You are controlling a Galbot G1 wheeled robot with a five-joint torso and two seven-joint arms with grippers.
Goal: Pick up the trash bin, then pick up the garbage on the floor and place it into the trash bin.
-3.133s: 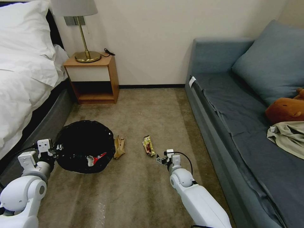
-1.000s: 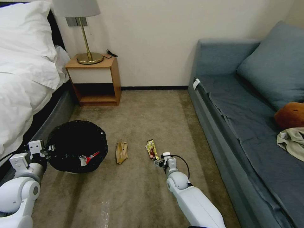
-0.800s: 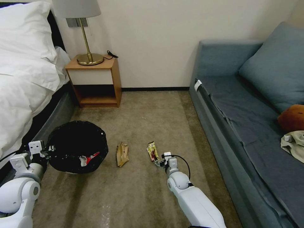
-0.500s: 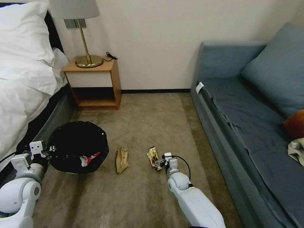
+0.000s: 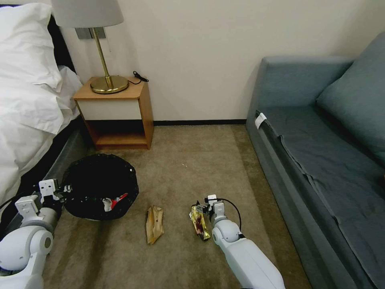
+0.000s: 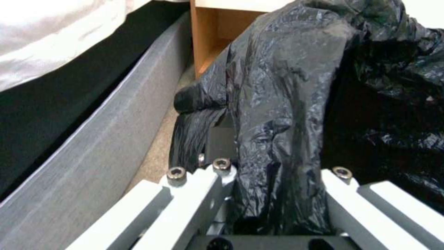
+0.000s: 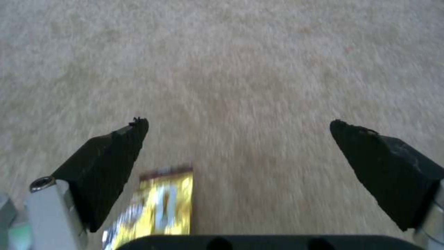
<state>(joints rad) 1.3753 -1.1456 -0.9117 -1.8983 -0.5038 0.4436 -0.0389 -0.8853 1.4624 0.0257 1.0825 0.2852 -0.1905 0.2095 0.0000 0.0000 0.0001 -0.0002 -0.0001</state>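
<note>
**Right gripper pulls past the gold wrapper**

Moving forward since half a second back, the right gripper (image 5: 205,207) now hangs beside the gold-yellow wrapper (image 5: 199,225), jaws spread wide and empty; the printing on the wrapper (image 7: 157,205) is too blurred to read. Left gripper (image 5: 64,188) is clamped on the trash bin (image 5: 100,186) through its black bag (image 6: 282,114). Brown paper bag (image 5: 154,229) lies between bin and wrapper on the carpet (image 5: 192,168).

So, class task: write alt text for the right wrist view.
The right gripper hangs open over beige carpet, its two black fingers spread wide. A gold wrapper lies on the carpet by one finger.
</note>
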